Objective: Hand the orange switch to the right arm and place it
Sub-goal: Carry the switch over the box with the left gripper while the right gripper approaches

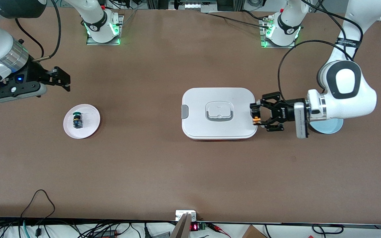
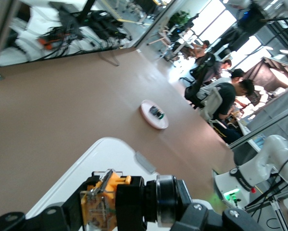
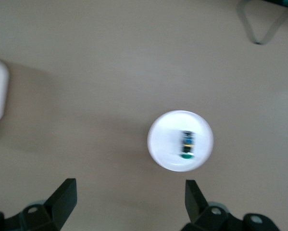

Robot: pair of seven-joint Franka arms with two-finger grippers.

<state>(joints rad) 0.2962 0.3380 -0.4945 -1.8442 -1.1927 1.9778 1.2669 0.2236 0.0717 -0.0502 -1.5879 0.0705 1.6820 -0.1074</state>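
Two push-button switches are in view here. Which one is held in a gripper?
The orange switch, clamped in the left gripper at the white box's edge. The green-capped switch lies loose on the pink plate, with the right gripper open above the table.

A brown table (image 1: 164, 172) fills nearly the whole front view, its surface plain and matte. In the centre-right of that frame a white lidded container (image 1: 219, 113) with rounded corners and a grey handle lies flat on it, and at the right, partly hidden under the arm, a pale blue plate (image 1: 332, 127) rests on the surface. At the centre-left of the frame lies a small pink-white plate (image 1: 88, 127); two metal base plates (image 1: 93, 40) sit along the top edge of the frame.
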